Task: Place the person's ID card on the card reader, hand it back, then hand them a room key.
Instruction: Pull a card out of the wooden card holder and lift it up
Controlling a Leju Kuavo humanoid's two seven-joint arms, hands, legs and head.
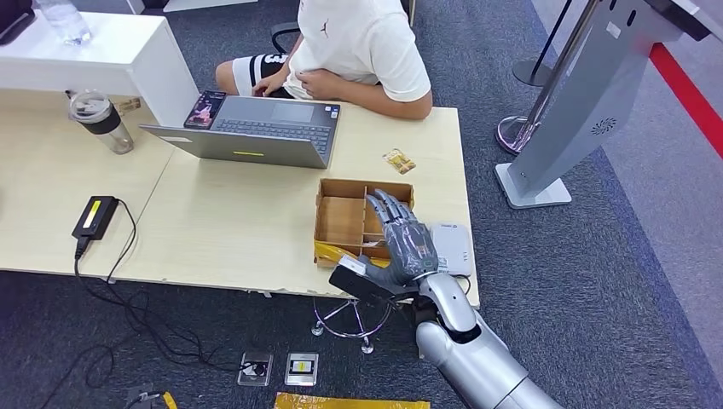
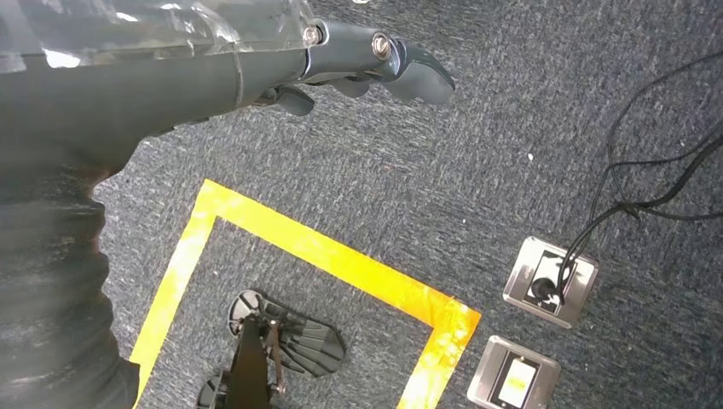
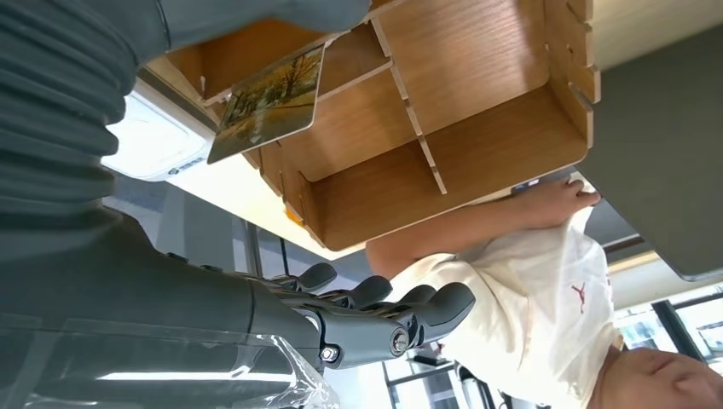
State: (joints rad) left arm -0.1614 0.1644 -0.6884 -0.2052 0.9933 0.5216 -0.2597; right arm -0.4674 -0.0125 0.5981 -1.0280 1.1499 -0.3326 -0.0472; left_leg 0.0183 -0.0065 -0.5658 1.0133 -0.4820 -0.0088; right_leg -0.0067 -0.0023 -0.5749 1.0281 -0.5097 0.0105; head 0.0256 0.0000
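Your right hand [image 1: 409, 243] hovers, fingers [image 3: 375, 294] spread and holding nothing; lower them squarely onto the card [image 3: 268, 102] in the wooden tray [image 1: 341, 220] beneath.

Brown wooden box [image 1: 341, 217], white card reader [image 1: 452, 247], possibly landscape-printed card [image 3: 268, 102].
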